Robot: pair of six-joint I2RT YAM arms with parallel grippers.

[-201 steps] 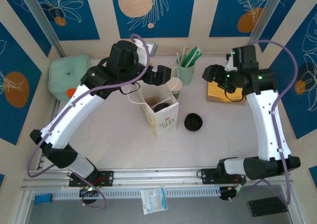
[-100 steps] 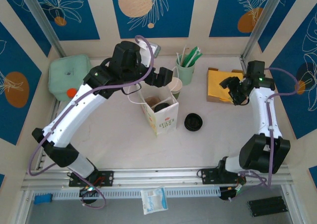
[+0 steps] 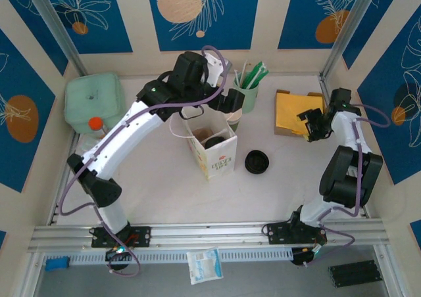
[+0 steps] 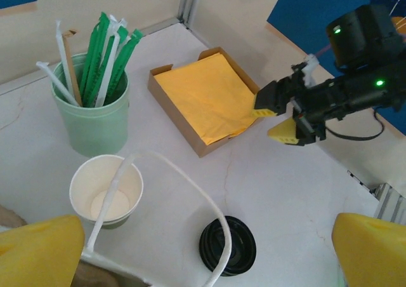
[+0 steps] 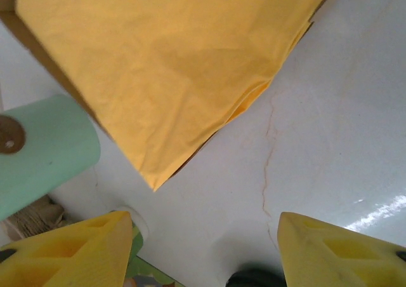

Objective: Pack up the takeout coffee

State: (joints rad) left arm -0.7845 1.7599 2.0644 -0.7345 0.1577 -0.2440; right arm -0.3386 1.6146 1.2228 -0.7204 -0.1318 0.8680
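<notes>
Hovering over the paper bag (image 3: 222, 160), the left gripper (image 4: 206, 247) stands spread as wide as it goes and holds nothing. The bag is my first worry: its white handle loop (image 4: 166, 162) arches right through the gap between the fingers, so a careless descent could hook it and drag or topple the bag. Well to the right of the bag sits the tray of yellow napkins (image 3: 297, 110), with the right gripper (image 5: 209, 246) poised at its edge, jaws partly apart and empty. A nudge there could pull a napkin out or shove the tray. Just beyond the bag's far right corner, the mint cup of straws (image 4: 95, 125) and the takeout coffee cup (image 4: 106, 190) stand close together, so wide jaws aimed at one may clip the other and scatter straws. The coffee cup is upright and uncovered, outside the bag, and I judge it would buckle if squeezed hard. Its black lid (image 4: 227, 246) lies flat on the table right of the bag, and bagging the cup without it risks a spill.
</notes>
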